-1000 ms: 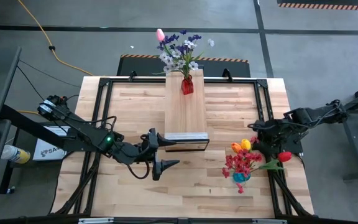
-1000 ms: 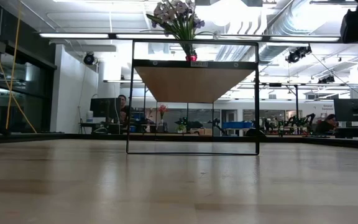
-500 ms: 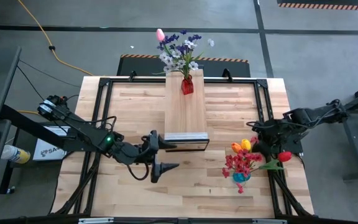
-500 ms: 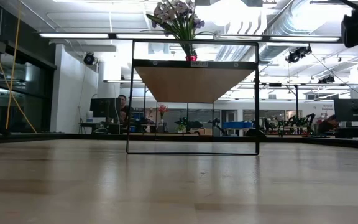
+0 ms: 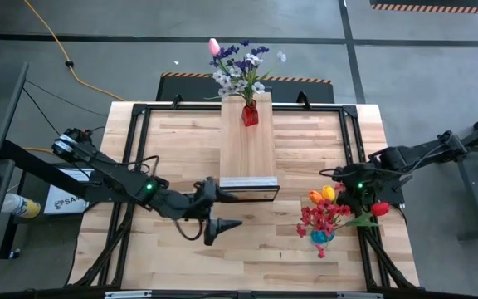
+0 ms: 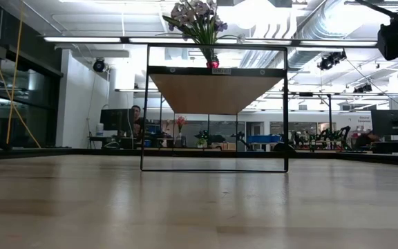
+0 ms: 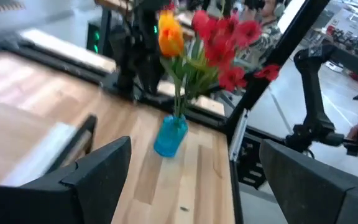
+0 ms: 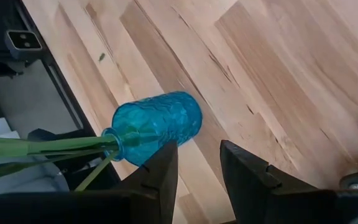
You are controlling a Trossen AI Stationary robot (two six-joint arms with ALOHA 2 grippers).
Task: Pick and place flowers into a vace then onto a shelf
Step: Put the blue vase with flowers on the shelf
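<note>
Left gripper (image 5: pixel 222 209) sits wide open and empty, just near of the shelf (image 5: pixel 246 145). Right gripper (image 5: pixel 344 187) hovers by the blue vase (image 5: pixel 321 236) of flowers (image 5: pixel 326 213) on the table's right, fingers slightly apart, gripping nothing. A red vase (image 5: pixel 250 114) stands at the shelf's far end.

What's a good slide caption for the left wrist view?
Open left gripper faces a blue vase of red and orange flowers on the wooden table.

Left claw (image 5: pixel 222 214) spread wide, right claw (image 8: pixel 196 163) narrowly parted, empty
</note>
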